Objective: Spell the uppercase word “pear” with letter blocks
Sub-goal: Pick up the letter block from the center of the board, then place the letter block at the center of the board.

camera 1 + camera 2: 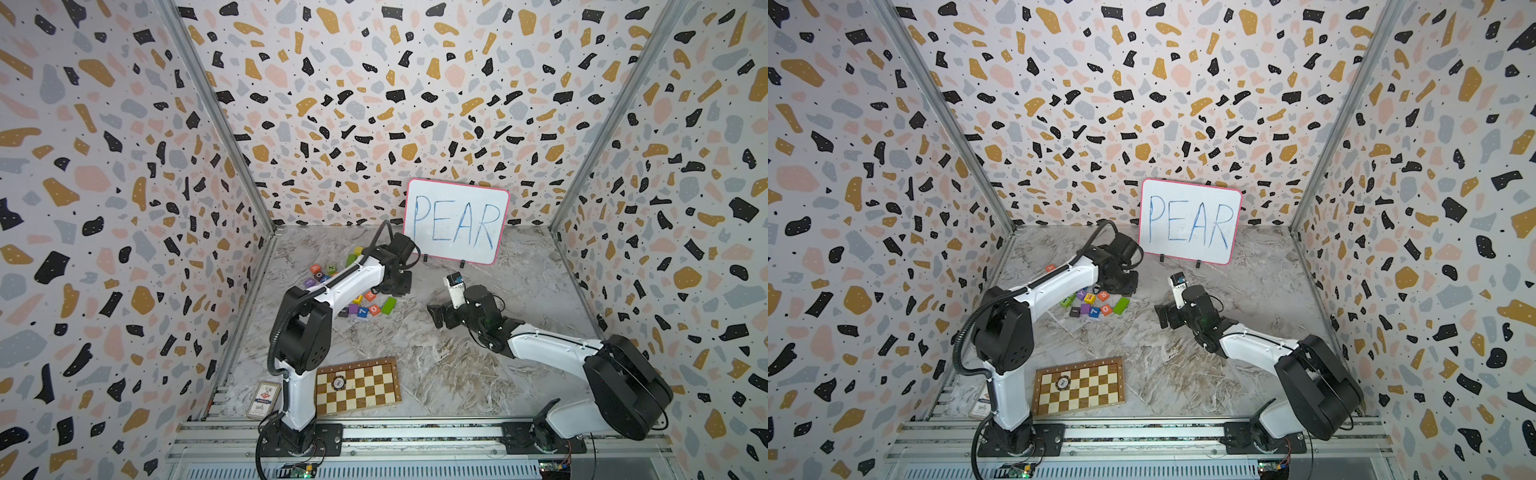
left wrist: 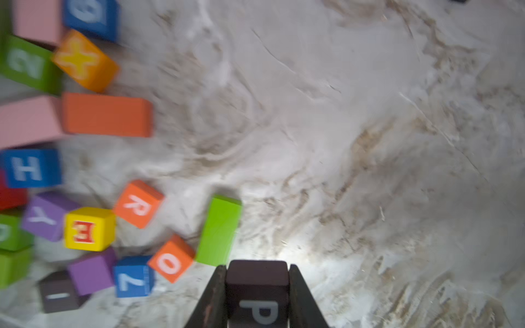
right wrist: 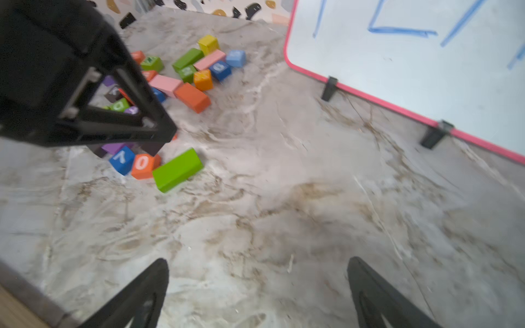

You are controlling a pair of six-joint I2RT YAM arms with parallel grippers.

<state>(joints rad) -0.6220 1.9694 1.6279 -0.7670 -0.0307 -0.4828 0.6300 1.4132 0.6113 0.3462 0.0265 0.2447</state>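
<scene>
The left claw [image 2: 257, 268] is clamped on the blackish P block [image 2: 257, 279], one finger flat against each side. The block is a cube with no long axis, and its white P faces the wrist camera, head toward the right-hand finger. The yellow E block [image 2: 89, 228] and orange R block [image 2: 138, 204] lie just beside each other in the pile. A green bar [image 2: 218, 230] lies nearest the claw. The right claw [image 3: 258, 262] gapes wide over bare bench [image 3: 284, 198], at the pile's 3 o'clock. In a top view, the whiteboard [image 1: 456, 222] reading PEAR stands at 1 o'clock.
</scene>
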